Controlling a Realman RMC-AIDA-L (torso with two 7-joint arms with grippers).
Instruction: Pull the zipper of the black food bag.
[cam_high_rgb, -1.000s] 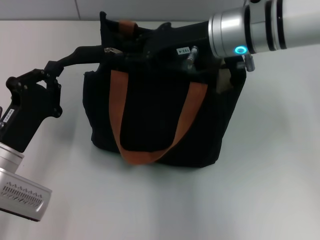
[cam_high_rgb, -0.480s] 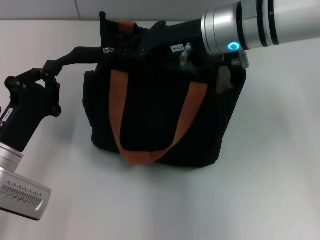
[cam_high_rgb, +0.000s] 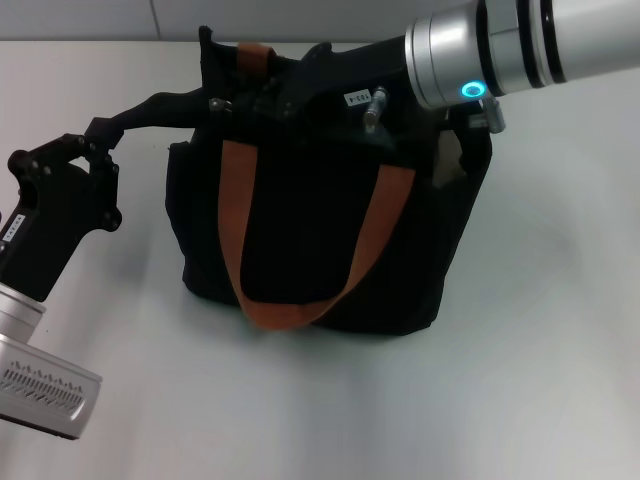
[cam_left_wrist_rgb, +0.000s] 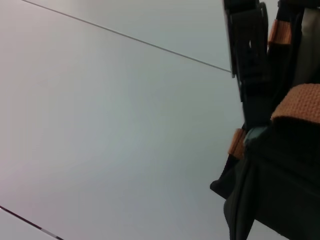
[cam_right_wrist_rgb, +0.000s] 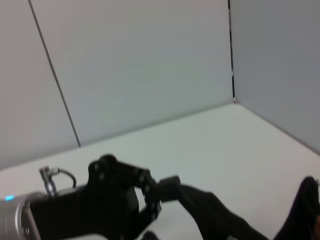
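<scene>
At the tabletop's far edge, the black food bag (cam_high_rgb: 320, 230) is gripped by the left hand (cam_high_rgb: 195, 108), while the zipper (cam_high_rgb: 216, 103) is met by the right hand (cam_high_rgb: 262, 100), its state untellable.

No legible text anywhere. Head view: small white sticker (cam_high_rgb: 357, 98) w/ dark chars on the black right claw body, approx 12 o'clock of frame, over the black food bag (cam_high_rgb: 320, 230) top; chars too small to read. Second white label (cam_high_rgb: 12, 228) on left arm's black housing, approx 9 o'clock at frame edge, print not readable. Grey left-arm module (cam_high_rgb: 40, 390) at 8 o'clock has a row of vent-like marks, not text. Blue-lit ring (cam_high_rgb: 472, 91) on the silver right arm approx 1 o'clock: indicator light, no chars. Wrist views: no labels, brands or nos. visible.
</scene>
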